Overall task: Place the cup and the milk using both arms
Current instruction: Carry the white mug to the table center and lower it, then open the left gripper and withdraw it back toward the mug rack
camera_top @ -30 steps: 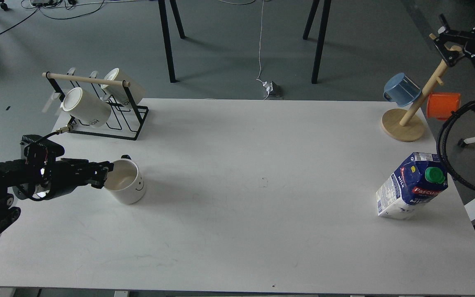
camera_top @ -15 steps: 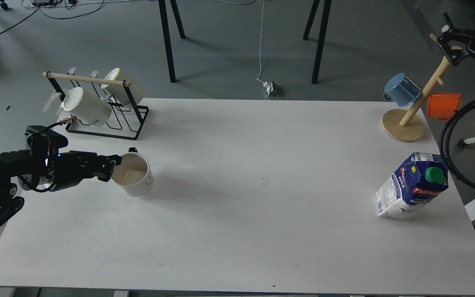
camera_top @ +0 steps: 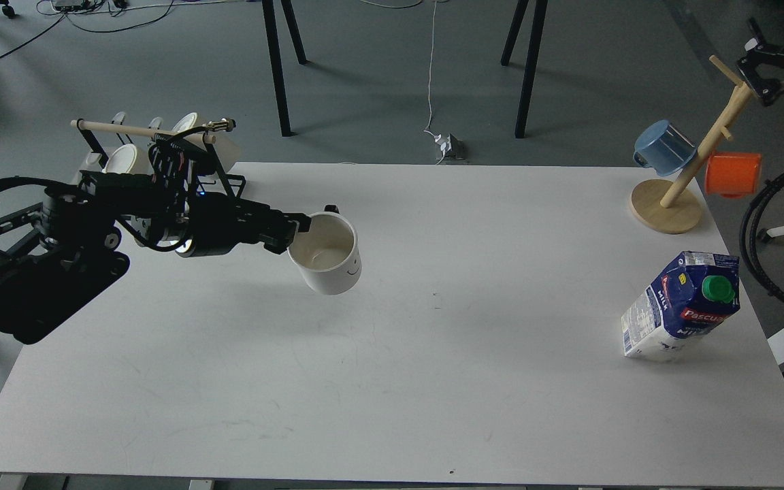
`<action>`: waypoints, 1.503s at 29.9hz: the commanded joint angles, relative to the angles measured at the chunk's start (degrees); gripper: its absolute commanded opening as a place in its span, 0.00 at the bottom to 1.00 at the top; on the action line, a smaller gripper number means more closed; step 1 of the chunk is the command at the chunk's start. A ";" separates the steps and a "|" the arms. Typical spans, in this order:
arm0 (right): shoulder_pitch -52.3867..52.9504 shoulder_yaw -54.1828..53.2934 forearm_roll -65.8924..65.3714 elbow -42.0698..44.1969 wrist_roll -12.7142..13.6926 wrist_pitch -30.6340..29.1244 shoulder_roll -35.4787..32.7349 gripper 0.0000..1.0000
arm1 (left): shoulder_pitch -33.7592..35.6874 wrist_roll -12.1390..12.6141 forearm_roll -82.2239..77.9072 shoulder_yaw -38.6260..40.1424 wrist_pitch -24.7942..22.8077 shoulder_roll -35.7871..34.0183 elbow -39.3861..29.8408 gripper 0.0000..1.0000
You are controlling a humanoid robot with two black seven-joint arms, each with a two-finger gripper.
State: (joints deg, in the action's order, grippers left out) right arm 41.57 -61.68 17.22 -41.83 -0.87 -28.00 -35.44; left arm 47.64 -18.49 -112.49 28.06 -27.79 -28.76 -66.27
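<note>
Your white table (camera_top: 392, 381) carries the milk carton (camera_top: 679, 306) near its right edge, upright but leaning. Your left gripper (camera_top: 295, 233) pinches the rim of the white cup (camera_top: 327, 262), holding it over the table's left-centre (mouth up, smiley outward). Your right gripper (camera_top: 763, 71) sits top right beside the wooden mug tree (camera_top: 688, 167); you cannot tell its fingers apart.

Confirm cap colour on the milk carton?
Green; the cap sits atop the blue-and-white milk carton, clearest in the head view.
</note>
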 commanded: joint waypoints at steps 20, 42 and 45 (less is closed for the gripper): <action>-1.23 -0.02 0.00 0.00 -0.09 0.00 -3.41 0.99 | -1.58 3.73 -12.51 -5.03 -0.21 23.22 7.64 0.04; -1.23 0.33 0.00 -0.09 -0.09 0.00 -3.50 0.99 | -2.20 2.41 -12.51 -4.33 -0.21 22.09 10.73 0.46; -1.23 0.34 0.00 -0.18 -0.09 0.00 -3.50 0.99 | -2.20 2.50 -11.45 -2.67 -0.21 21.38 10.46 0.73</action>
State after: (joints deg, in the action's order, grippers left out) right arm 40.36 -61.38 17.23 -41.93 -0.96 -28.00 -38.94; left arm 45.44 -16.06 -125.00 23.86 -28.01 -6.67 -55.52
